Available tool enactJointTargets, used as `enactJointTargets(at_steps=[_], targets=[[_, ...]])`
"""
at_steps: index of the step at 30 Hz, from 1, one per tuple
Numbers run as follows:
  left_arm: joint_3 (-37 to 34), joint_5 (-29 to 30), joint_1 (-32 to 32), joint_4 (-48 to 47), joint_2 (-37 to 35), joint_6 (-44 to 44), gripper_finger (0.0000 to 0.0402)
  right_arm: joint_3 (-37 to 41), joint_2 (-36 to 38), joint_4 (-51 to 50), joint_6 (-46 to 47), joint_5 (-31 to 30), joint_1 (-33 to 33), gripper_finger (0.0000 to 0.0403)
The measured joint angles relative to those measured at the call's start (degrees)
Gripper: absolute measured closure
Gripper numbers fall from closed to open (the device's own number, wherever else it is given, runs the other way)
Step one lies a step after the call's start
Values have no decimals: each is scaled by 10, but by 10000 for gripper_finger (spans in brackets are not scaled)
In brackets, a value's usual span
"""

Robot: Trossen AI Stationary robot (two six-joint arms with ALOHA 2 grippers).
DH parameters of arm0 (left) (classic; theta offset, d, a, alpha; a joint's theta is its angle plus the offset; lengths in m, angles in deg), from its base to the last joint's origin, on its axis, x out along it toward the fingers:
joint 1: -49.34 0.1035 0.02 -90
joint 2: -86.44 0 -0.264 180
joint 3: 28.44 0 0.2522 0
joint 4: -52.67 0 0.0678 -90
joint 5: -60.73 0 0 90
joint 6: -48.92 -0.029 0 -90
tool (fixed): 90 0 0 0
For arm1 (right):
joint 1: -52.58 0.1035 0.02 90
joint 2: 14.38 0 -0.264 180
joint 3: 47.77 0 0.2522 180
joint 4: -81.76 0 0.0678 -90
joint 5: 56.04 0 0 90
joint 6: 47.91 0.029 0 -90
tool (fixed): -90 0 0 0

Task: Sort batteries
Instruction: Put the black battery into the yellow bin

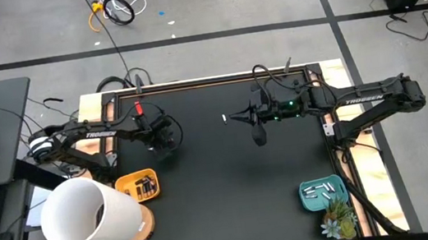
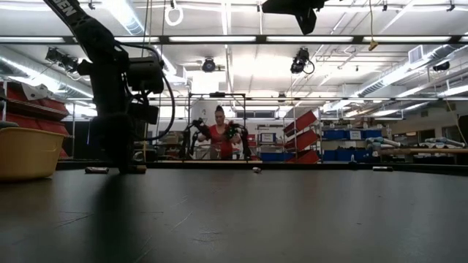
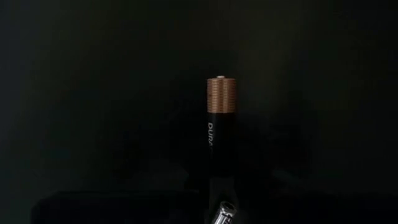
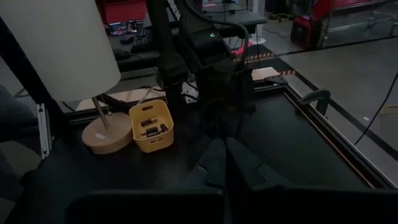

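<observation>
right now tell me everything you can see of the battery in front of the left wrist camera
The battery is a slim cylinder with a black body, a copper-coloured band at one end and a small metal nub on that end's tip. Pale lettering runs along the black part. It looks like metal with a printed wrap. It lies on the dark table, lengthwise away from the camera, copper end farthest. Its near end is hidden in shadow, so contact with the left gripper cannot be judged.

A yellow bin point(image 1: 137, 186) holding batteries point(image 1: 148, 183) is set at the table's point(image 1: 232, 192) left edge, with a lamp point(image 1: 94, 213) just beside it. A teal tray point(image 1: 321, 194) with batteries point(image 1: 320, 192) is placed at the right edge, a small plant point(image 1: 338, 221) just beside it. The left gripper point(image 1: 163, 140) is lowered near the yellow bin; the right gripper point(image 1: 230, 118) is held over the table's middle.
</observation>
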Motion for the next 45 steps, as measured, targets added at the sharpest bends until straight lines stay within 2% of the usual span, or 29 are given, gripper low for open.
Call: enactJointTargets(at_steps=[5, 8, 11, 20, 25, 30, 34, 41, 45], targets=[[4, 12, 0, -5, 4, 35, 347, 0, 0, 0, 0, 0, 0, 403], [27, 40, 0, -35, 4, 48, 347, 0, 0, 0, 0, 0, 0, 403], [74, 53, 2, -63, 2, 48, 347, 0, 0, 0, -4, 0, 0, 403], [228, 44, -7, -126, -11, 63, 347, 0, 1, 0, -21, 3, -12, 403], [262, 26, -44, -179, -77, 90, 347, 0, 1, 0, -22, 19, -22, 403], [262, 7, -99, -303, -161, 142, 347, 0, 1, 0, -37, 31, -38, 403], [258, -3, -148, -362, -228, 225, 347, 0, 1, 0, -63, 32, -57, 403], [175, -22, -236, -367, -331, 485, 347, 0, 1, 13, -85, 50, -104, 403], [121, -79, -304, -363, -359, 617, 347, 0, 1, 14, -79, 79, -121, 403]])
